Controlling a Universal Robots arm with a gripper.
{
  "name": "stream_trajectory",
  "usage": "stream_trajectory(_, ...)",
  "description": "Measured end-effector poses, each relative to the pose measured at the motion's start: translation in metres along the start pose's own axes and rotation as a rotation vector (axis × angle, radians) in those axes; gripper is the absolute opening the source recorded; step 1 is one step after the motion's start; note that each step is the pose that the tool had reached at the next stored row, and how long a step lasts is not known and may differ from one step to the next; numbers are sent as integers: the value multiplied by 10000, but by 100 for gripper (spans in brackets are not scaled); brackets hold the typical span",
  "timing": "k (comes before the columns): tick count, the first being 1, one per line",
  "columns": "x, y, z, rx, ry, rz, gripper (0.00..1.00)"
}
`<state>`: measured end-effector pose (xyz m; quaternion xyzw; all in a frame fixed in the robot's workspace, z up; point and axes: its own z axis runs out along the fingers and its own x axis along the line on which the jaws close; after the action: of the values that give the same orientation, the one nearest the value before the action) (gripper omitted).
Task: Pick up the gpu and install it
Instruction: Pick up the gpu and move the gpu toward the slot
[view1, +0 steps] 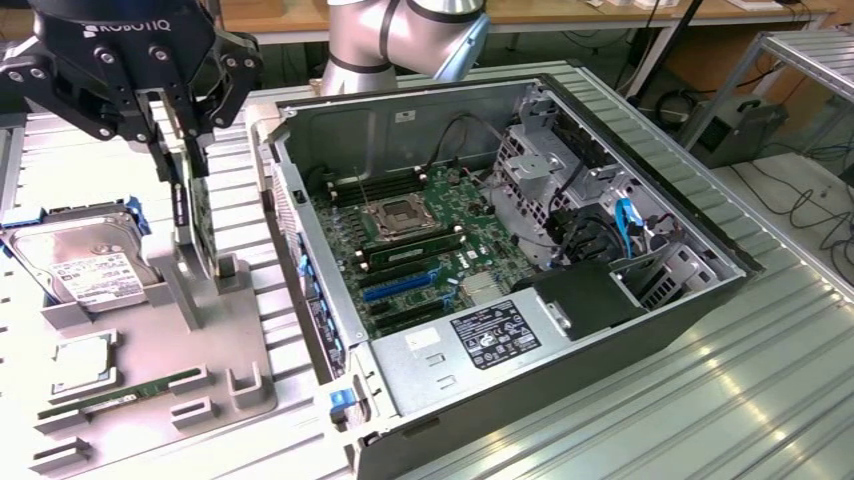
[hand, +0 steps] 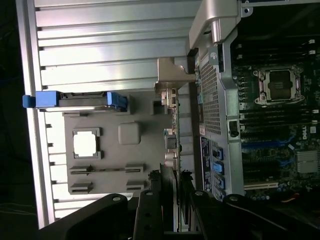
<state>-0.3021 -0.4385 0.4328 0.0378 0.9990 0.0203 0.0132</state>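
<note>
The gpu (view1: 200, 235) is a thin dark card standing on edge in the grey holder tray (view1: 247, 345), to the exterior view's left of the open computer case (view1: 694, 290). My gripper (view1: 187, 172) comes down on it from above, one finger pressed against each face, shut on the card. The wrist view sees the gpu (hand: 172, 125) edge-on, its silver end bracket (hand: 169, 75) at the far end and my gripper (hand: 170, 195) clamped around the near end. The card's lower edge sits level with the holder posts; I cannot tell whether it has lifted clear.
Inside the case lies the motherboard (view1: 414, 235) with blue expansion slots (view1: 398, 287). The tray also carries a silver hard drive (view1: 80, 265), a processor chip (view1: 80, 360) and a green memory stick (view1: 120, 395). The case's side wall (hand: 210, 100) stands close beside the card.
</note>
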Motion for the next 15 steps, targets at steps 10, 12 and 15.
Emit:
stream_trajectory(10, -76, 6, 2, 0, 0, 0, 27)
stream_trajectory(12, -90, 7, 2, 0, 0, 0, 27)
stream_trajectory(15, -112, 8, 3, 1, 0, 0, 27)
